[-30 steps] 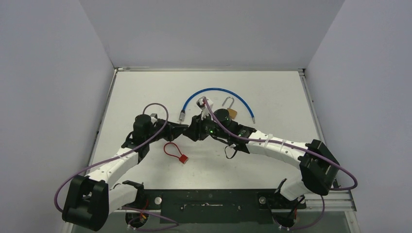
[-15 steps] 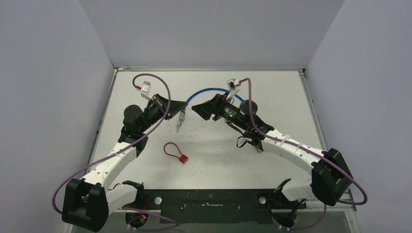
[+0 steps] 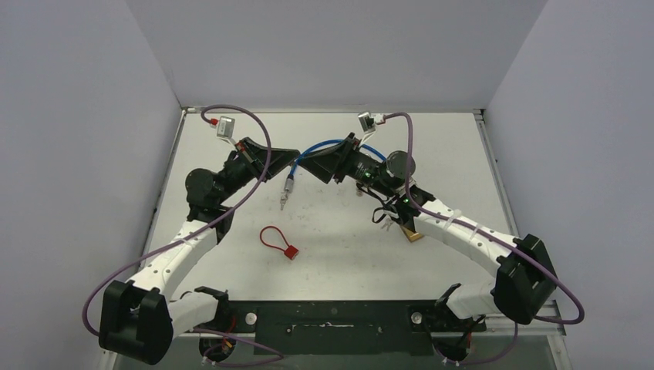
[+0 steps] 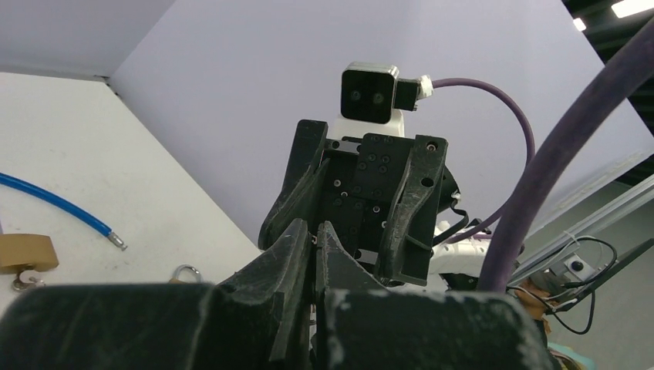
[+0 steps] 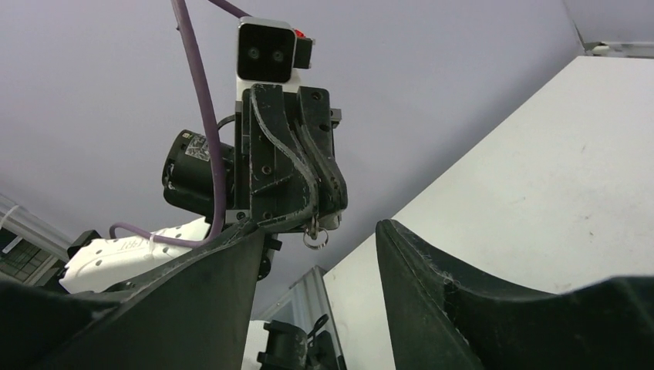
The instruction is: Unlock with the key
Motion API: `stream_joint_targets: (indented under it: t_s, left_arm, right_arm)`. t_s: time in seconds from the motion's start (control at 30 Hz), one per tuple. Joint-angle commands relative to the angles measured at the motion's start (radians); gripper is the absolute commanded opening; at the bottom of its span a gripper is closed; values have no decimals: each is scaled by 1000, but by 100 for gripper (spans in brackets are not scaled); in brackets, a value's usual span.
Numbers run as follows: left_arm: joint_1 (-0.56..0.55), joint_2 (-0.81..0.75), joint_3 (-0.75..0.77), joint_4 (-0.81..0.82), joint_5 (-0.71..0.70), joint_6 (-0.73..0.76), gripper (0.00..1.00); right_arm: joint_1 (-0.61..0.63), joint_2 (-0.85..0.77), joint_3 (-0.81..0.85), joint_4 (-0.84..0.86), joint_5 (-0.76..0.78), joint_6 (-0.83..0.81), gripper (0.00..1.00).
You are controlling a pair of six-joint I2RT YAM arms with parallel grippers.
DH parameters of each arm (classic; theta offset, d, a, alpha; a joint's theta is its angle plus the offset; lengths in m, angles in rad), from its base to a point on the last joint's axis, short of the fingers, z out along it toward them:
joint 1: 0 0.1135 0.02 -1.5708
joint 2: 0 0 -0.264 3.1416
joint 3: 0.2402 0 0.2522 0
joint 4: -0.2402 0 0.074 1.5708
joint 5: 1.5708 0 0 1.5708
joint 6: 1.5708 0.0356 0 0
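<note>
Both arms are up off the surface (image 3: pixel 463 154), nose to nose at top middle of the overhead view. My left gripper (image 3: pixel 296 153) is pinched tight on the key (image 5: pixel 314 231), with its little ring dangling under the tips. The right gripper (image 3: pixel 315 169) is spread wide with nothing in it. The padlock (image 3: pixel 414 236) lies on the surface under the right forearm, right of centre, well apart from both grippers.

I count two arms, each with one end effector: left end effector (image 3: pixel 291 156), right end effector (image 3: pixel 310 165). One blue cable (image 3: pixel 328 143). One red loop tag (image 3: pixel 291 252). Several keys (image 5: pixel 315 228), the held one with only its ring showing. Padlocks: one brass padlock (image 4: pixel 23 253) and another with its shackle (image 4: pixel 185 272) showing, so two.
</note>
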Motion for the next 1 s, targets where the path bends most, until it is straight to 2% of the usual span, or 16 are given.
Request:
stream_joint_targets:
  t_s: [0.0, 0.13, 0.43, 0.53, 0.63, 0.7, 0.87, 0.97]
  left_arm:
    - [-11, 4, 34, 131, 1, -60, 0]
    - [-16, 1, 34, 148, -25, -94, 0]
    - [-18, 1, 37, 144, -33, -134, 0]
    - [-19, 1, 35, 157, -37, -147, 0]
    - [-19, -3, 37, 155, -42, -153, 0]
    - [-18, -9, 35, 155, -56, -163, 8]
    - [-16, -29, 34, 136, -94, -168, 36]
    - [-9, -39, 29, 92, -111, -148, 40]
  right_arm:
    - [26, 20, 89, 26, -39, -49, 56]
    - [38, 38, 109, -12, -38, -73, 49]
    - [43, 47, 121, 2, -57, -79, 8]
    - [43, 53, 132, -8, -52, -85, 0]
    - [44, 45, 130, -21, -36, -99, 0]
    - [42, 33, 120, -25, -19, -109, 0]
    - [37, 2, 81, -18, 2, -123, 0]
    - [34, -16, 62, -18, -1, -129, 0]
